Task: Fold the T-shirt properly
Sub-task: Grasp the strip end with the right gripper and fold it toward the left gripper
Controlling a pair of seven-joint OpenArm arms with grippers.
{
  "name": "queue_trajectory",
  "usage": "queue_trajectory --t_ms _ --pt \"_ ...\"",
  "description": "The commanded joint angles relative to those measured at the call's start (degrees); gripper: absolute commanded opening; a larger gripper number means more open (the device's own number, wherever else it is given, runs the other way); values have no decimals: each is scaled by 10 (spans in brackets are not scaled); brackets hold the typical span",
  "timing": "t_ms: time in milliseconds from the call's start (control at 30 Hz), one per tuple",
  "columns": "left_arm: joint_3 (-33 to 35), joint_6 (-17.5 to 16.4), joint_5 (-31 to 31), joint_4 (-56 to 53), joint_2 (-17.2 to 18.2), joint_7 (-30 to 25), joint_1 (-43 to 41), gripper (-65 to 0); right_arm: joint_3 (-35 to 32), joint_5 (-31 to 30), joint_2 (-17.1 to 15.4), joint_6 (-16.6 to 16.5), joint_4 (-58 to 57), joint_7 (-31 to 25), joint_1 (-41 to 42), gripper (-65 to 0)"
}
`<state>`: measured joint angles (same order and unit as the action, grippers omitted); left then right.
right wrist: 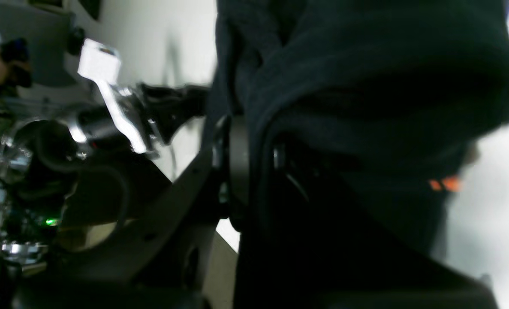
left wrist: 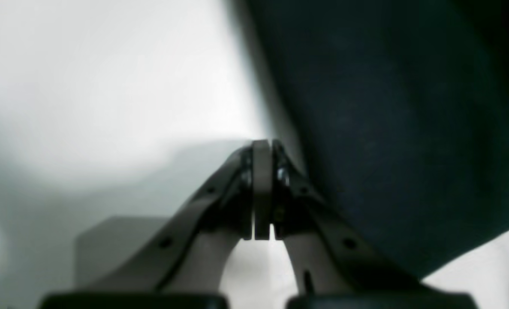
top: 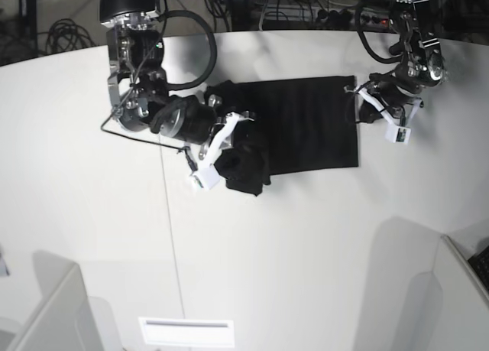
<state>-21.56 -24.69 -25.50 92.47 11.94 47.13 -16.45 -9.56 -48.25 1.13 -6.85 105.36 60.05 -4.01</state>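
**Bunched cloth may spoil the fold**

The right hand (right wrist: 254,171) is clamped on a thick bunch of the shirt (top: 309,121), lifted over the desk (top: 306,251) at the shirt's end nearer the desk's left edge. The left hand (left wrist: 263,189) is closed and empty, just off the shirt's opposite edge, on the side of the desk's right edge. The rest of the shirt lies flat toward the far edge. Risks: the wad could drop as a lump and crease the fold; pulling with nothing pinning the other end could drag the whole shirt askew; cloth draped over the hand might snag on release.
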Motion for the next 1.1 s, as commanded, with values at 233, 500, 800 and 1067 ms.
queue_trajectory --t_ms 233,500,800,1067 --pt "-4 5 13 23 11 15 -15 -650 -87 -13 1 48 -37 -79 22 -650" --pt "-1 5 13 21 12 15 -22 -650 -138 -13 -2 48 -65 -139 30 -650" --pt "2 5 13 20 10 15 -23 -650 -174 -12 0 49 -66 -140 55 -650" --pt "-5 5 13 26 10 15 -36 -650 -206 -12 6 49 -135 -153 93 -650"
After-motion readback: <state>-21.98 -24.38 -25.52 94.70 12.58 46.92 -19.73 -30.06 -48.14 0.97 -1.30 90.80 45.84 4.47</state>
